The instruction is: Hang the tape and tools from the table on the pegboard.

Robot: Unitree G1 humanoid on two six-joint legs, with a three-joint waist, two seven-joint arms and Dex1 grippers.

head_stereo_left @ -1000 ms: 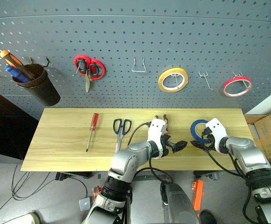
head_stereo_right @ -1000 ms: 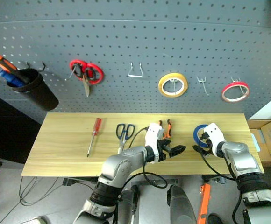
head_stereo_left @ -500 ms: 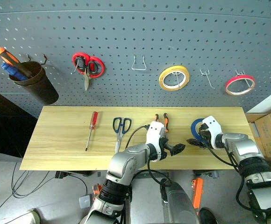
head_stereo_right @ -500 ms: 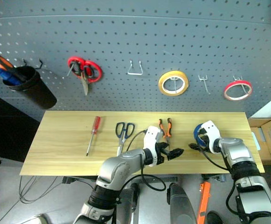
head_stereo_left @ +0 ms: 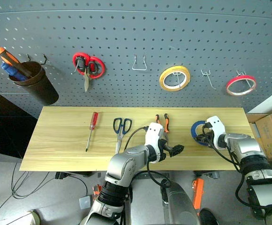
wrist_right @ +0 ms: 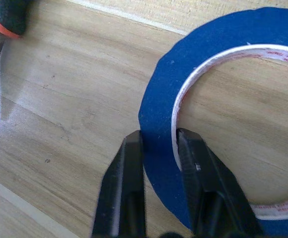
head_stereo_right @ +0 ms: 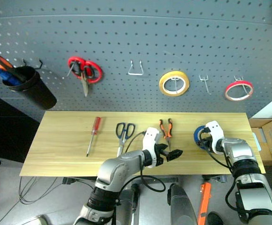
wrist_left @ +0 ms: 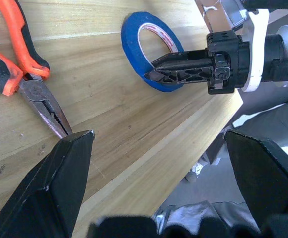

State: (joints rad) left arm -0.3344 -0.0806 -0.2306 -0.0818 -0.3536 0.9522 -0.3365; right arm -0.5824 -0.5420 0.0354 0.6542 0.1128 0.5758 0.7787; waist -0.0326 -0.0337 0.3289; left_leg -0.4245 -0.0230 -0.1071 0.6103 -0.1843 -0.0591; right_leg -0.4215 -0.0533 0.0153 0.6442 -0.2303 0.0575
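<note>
A: Four task pieces lay on the worktop point(head_stereo_left: 56, 150) in the left eye view: the red-handled screwdriver point(head_stereo_left: 91, 131), the blue-handled scissors point(head_stereo_left: 121, 131), the pliers point(head_stereo_left: 163, 125) and the blue tape point(head_stereo_left: 198, 132). Taking the tape as landmark, the right end effector point(head_stereo_left: 202, 139) sat at its near rim, and the left end effector point(head_stereo_left: 176, 150) stood a little off, on the pliers' side.

B: And the pegboard point(head_stereo_left: 140, 42)?

A: Behind the tape and above it, with a bare hook point(head_stereo_left: 207, 77) between the yellow roll point(head_stereo_left: 174, 78) and the red roll point(head_stereo_left: 240, 85).

B: Left wrist view?

A: Its own two fingers stood wide apart, gripping nothing. The tape lay flat, hollow centre facing up, and the right end effector reached across its rim. The pliers lay beside the tape, nose pointing toward the worktop's near edge.

B: Right wrist view?

A: One finger point(wrist_right: 121, 193) outside the ring, the other inside it, pinched together on the tape's band. A flat ring has no long axis, so I judged that lifting needed the rim grip to hold.
</note>
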